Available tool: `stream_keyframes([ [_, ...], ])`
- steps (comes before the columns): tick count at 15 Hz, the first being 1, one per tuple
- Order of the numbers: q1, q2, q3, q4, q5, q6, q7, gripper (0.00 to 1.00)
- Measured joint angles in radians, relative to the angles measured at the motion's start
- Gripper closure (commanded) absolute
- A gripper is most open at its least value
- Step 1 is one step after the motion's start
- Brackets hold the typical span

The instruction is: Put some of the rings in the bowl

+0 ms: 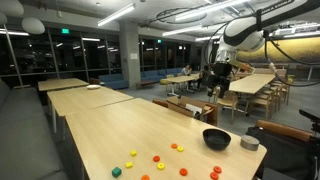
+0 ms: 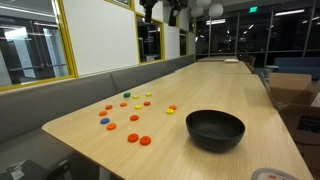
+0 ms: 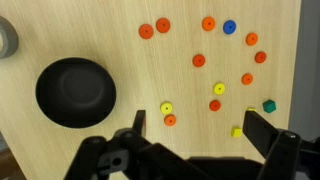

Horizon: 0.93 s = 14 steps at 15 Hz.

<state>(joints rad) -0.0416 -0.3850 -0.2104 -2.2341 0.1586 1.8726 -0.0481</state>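
Several small orange and red rings [image 3: 198, 60] lie scattered on the light wooden table [image 3: 120, 40], with a yellow ring [image 3: 166, 107] among them. They also show in both exterior views, the rings [image 1: 157, 157] near the table's end and the rings [image 2: 134, 120] left of the bowl. The black bowl [image 3: 76, 91] sits empty beside them; it appears as the bowl [image 1: 216, 138] and the bowl [image 2: 215, 128]. My gripper [image 3: 200, 128] hangs open high above the table with nothing between its fingers, and shows as the gripper [image 1: 216, 85] well above the bowl.
A small grey round container [image 3: 5, 38] stands near the bowl, also seen as the container [image 1: 250, 143]. A blue piece [image 3: 229, 27], a green cube [image 3: 268, 104] and a yellow cube [image 3: 237, 131] lie among the rings. The table edge [image 3: 303, 60] runs close by them.
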Motion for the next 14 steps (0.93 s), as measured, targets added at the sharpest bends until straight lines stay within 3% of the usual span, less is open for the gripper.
stream_keyframes([
  [8, -0.003, -0.003, 0.005, 0.008, -0.001, 0.001, 0.002, 0.00],
  [14, -0.009, 0.038, 0.124, -0.076, -0.022, 0.167, 0.105, 0.00],
])
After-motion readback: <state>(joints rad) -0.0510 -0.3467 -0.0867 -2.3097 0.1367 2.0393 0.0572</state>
